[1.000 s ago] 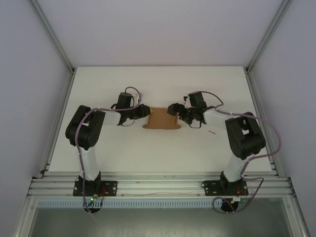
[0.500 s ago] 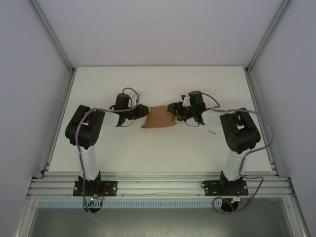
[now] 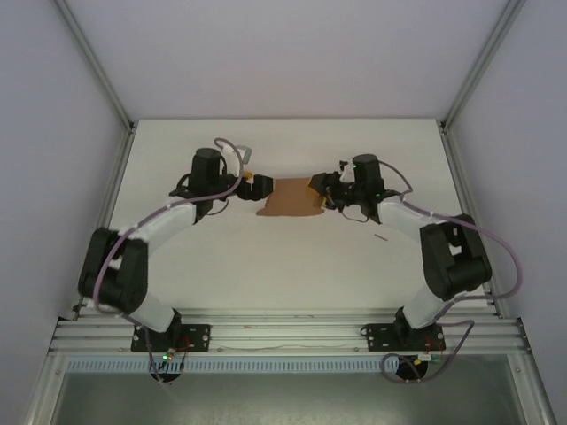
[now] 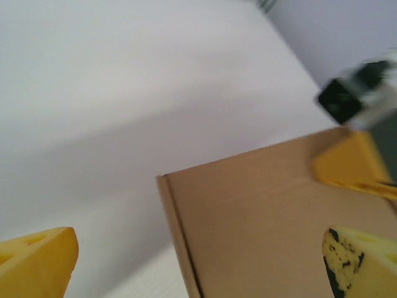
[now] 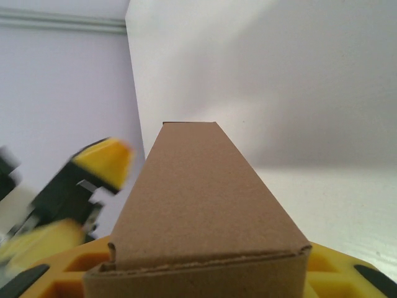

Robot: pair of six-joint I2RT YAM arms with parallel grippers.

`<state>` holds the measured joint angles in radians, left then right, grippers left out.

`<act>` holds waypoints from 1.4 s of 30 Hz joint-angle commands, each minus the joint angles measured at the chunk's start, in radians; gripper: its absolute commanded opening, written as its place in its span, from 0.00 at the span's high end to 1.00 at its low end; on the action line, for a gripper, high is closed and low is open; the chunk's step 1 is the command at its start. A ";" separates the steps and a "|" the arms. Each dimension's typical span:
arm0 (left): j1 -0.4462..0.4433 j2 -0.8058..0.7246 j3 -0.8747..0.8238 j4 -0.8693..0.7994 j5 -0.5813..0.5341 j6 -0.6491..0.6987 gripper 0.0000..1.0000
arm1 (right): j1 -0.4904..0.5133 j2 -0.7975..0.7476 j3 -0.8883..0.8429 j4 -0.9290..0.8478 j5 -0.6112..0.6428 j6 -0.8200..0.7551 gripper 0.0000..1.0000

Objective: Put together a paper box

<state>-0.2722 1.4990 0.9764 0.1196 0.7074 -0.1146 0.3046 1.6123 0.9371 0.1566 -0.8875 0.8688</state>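
One paper box (image 3: pixel 288 197), perhaps folded, two grippers (image 3: pixel 258 188) (image 3: pixel 319 188)

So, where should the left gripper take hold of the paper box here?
Probably its free left end, coming in from the left. The right gripper is clamped on the right end of the paper box, while the left gripper stands open with the box's folded left edge between its fingers.
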 commanded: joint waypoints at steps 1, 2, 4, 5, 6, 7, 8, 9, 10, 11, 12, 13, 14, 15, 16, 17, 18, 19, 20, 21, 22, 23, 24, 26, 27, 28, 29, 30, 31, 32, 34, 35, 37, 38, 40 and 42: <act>-0.054 -0.099 0.039 -0.260 0.007 0.439 0.00 | -0.033 -0.069 0.050 -0.180 -0.024 0.114 0.65; -0.083 -0.115 0.051 -0.337 -0.001 0.541 0.00 | -0.044 -0.080 0.067 -0.235 -0.033 0.142 0.65; -0.180 -0.129 0.078 -0.466 -0.105 0.731 0.00 | -0.059 -0.089 0.105 -0.320 -0.078 0.197 0.66; -0.229 -0.129 0.080 -0.489 -0.189 0.790 0.00 | -0.062 -0.091 0.117 -0.336 -0.104 0.220 0.66; -0.276 -0.126 0.078 -0.496 -0.275 0.840 0.00 | -0.063 -0.095 0.122 -0.334 -0.129 0.246 0.66; -0.305 -0.120 0.076 -0.493 -0.331 0.873 0.00 | -0.061 -0.100 0.123 -0.337 -0.139 0.272 0.66; -0.323 -0.114 0.080 -0.488 -0.367 0.894 0.00 | -0.063 -0.105 0.127 -0.341 -0.147 0.294 0.66; -0.332 -0.107 0.088 -0.486 -0.386 0.908 0.00 | -0.063 -0.107 0.129 -0.351 -0.155 0.306 0.66; -0.334 -0.099 0.100 -0.484 -0.393 0.912 0.00 | -0.062 -0.110 0.136 -0.371 -0.158 0.306 0.66; -0.335 -0.092 0.116 -0.479 -0.400 0.912 0.00 | -0.062 -0.110 0.146 -0.397 -0.160 0.299 0.66; -0.335 -0.085 0.129 -0.469 -0.406 0.909 0.00 | -0.062 -0.110 0.154 -0.414 -0.163 0.298 0.66; -0.335 -0.080 0.137 -0.454 -0.417 0.907 0.00 | -0.062 -0.108 0.163 -0.426 -0.172 0.300 0.66; -0.335 -0.074 0.144 -0.439 -0.430 0.908 0.00 | -0.063 -0.106 0.170 -0.440 -0.186 0.302 0.66; -0.335 -0.068 0.149 -0.427 -0.438 0.905 0.00 | -0.062 -0.102 0.175 -0.451 -0.197 0.305 0.66; -0.335 -0.062 0.154 -0.422 -0.441 0.906 0.00 | -0.064 -0.099 0.177 -0.453 -0.208 0.308 0.66; -0.335 -0.054 0.163 -0.430 -0.441 0.908 0.02 | -0.062 -0.096 0.175 -0.450 -0.214 0.315 0.66; -0.335 -0.047 0.171 -0.440 -0.441 0.912 0.04 | -0.062 -0.099 0.172 -0.442 -0.219 0.332 0.66; -0.335 -0.041 0.175 -0.445 -0.441 0.915 0.06 | -0.063 -0.093 0.165 -0.422 -0.229 0.357 0.66; -0.336 -0.036 0.178 -0.444 -0.447 0.916 0.09 | -0.063 -0.089 0.154 -0.380 -0.246 0.390 0.67; -0.337 -0.033 0.180 -0.445 -0.450 0.918 0.15 | -0.062 -0.087 0.145 -0.350 -0.259 0.411 0.67; -0.337 -0.031 0.183 -0.445 -0.452 0.915 0.19 | -0.062 -0.083 0.141 -0.341 -0.266 0.423 0.67; -0.337 -0.029 0.186 -0.445 -0.451 0.914 0.24 | -0.063 -0.081 0.139 -0.340 -0.265 0.428 0.67; -0.337 -0.031 0.188 -0.446 -0.454 0.915 0.25 | -0.062 -0.078 0.140 -0.337 -0.267 0.429 0.67; -0.337 -0.035 0.182 -0.421 -0.477 0.915 0.39 | -0.062 -0.074 0.140 -0.327 -0.280 0.437 0.67; -0.337 -0.036 0.180 -0.410 -0.492 0.915 0.47 | -0.061 -0.074 0.134 -0.313 -0.286 0.446 0.66; -0.337 -0.036 0.178 -0.399 -0.510 0.918 0.51 | -0.061 -0.076 0.130 -0.301 -0.290 0.454 0.65; -0.337 -0.033 0.176 -0.388 -0.531 0.922 0.55 | -0.061 -0.081 0.122 -0.289 -0.293 0.461 0.64; -0.336 -0.030 0.178 -0.381 -0.543 0.923 0.59 | -0.061 -0.083 0.117 -0.279 -0.293 0.463 0.63; -0.336 -0.027 0.180 -0.379 -0.546 0.928 0.62 | -0.061 -0.086 0.112 -0.265 -0.296 0.464 0.63; -0.331 -0.024 0.176 -0.361 -0.541 0.933 0.65 | -0.061 -0.086 0.107 -0.256 -0.297 0.464 0.62; -0.328 -0.013 0.175 -0.344 -0.544 0.946 0.71 | -0.061 -0.089 0.092 -0.230 -0.295 0.475 0.59; -0.327 -0.002 0.188 -0.352 -0.552 0.947 0.73 | -0.061 -0.089 0.079 -0.204 -0.295 0.487 0.54; -0.326 0.017 0.223 -0.396 -0.555 0.944 0.76 | -0.061 -0.094 0.061 -0.162 -0.294 0.508 0.42; -0.325 0.025 0.239 -0.420 -0.554 0.944 0.77 | -0.061 -0.097 0.058 -0.157 -0.290 0.505 0.17; -0.323 0.032 0.259 -0.455 -0.536 0.946 0.79 | -0.066 -0.110 0.061 -0.190 -0.260 0.463 0.00; -0.321 0.029 0.264 -0.484 -0.518 0.949 0.80 | -0.086 -0.127 0.088 -0.316 -0.192 0.340 0.00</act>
<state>-0.6044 1.5341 1.2037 -0.3046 0.1932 0.8391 0.2379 1.5337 1.0012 -0.0818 -1.1252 1.3216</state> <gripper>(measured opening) 0.332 0.989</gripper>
